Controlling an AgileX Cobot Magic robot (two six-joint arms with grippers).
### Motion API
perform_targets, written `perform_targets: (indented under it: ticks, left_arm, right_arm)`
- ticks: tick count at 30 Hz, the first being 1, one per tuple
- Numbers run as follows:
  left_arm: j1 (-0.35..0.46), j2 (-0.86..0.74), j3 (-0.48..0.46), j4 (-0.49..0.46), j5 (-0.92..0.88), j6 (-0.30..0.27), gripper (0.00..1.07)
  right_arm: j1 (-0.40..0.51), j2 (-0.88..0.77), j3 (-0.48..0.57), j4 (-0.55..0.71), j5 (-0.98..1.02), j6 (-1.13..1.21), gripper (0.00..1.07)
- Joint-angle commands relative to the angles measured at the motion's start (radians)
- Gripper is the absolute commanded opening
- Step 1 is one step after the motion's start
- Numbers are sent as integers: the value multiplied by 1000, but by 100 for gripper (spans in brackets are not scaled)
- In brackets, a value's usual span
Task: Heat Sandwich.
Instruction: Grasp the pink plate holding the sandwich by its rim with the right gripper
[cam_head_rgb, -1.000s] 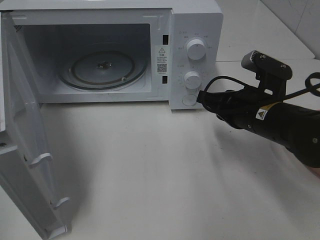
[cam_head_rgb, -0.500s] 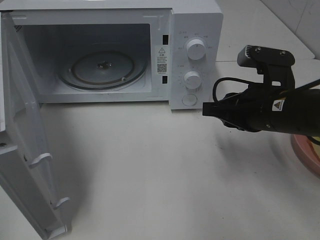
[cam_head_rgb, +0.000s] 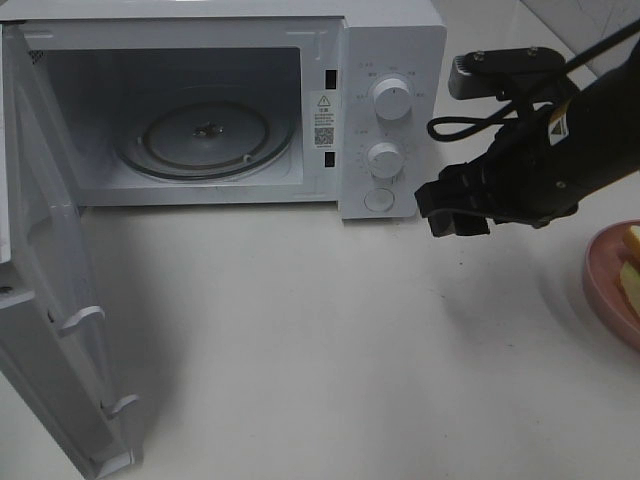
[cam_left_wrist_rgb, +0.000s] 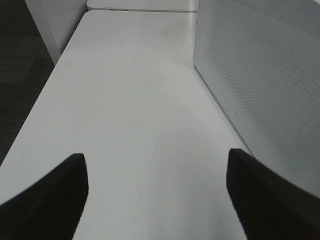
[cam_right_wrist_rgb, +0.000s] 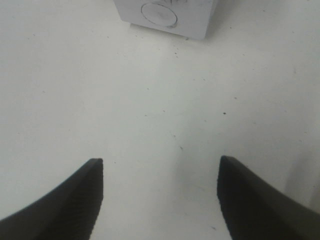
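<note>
Hovering by the microwave (cam_head_rgb: 400, 40), the right hand (cam_head_rgb: 455, 208) gapes empty — likely readying for the sandwich (cam_head_rgb: 631, 272) at the table's (cam_head_rgb: 300, 330) right edge — left hand (cam_left_wrist_rgb: 157, 200) open too

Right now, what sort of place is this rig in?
Probably a kitchen-style counter, possibly a lab mock-up: a microwave with its door open and a sandwich on a pink plate, both on a white counter.

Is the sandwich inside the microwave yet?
No, the glass turntable in the microwave is bare, and the sandwich sits on the pink plate outside.
</note>
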Motion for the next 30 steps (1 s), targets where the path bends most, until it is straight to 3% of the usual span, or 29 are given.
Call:
perform_targets:
  ticks: [1, 3, 12, 30]
  left_arm:
    - [1, -17, 3, 6, -18, -1, 74]
    - [1, -17, 3, 6, -18, -1, 74]
    - [1, -17, 3, 6, -18, -1, 74]
    - [1, -17, 3, 6, -18, -1, 74]
  right_arm:
    - [-2, -11, -84, -58, 159, -10, 69]
    - [-2, -11, -154, -76, 277, -10, 69]
    - [-76, -11, -320, -81, 474, -4, 69]
    - [-385, 39, -376, 101, 642, -218, 69]
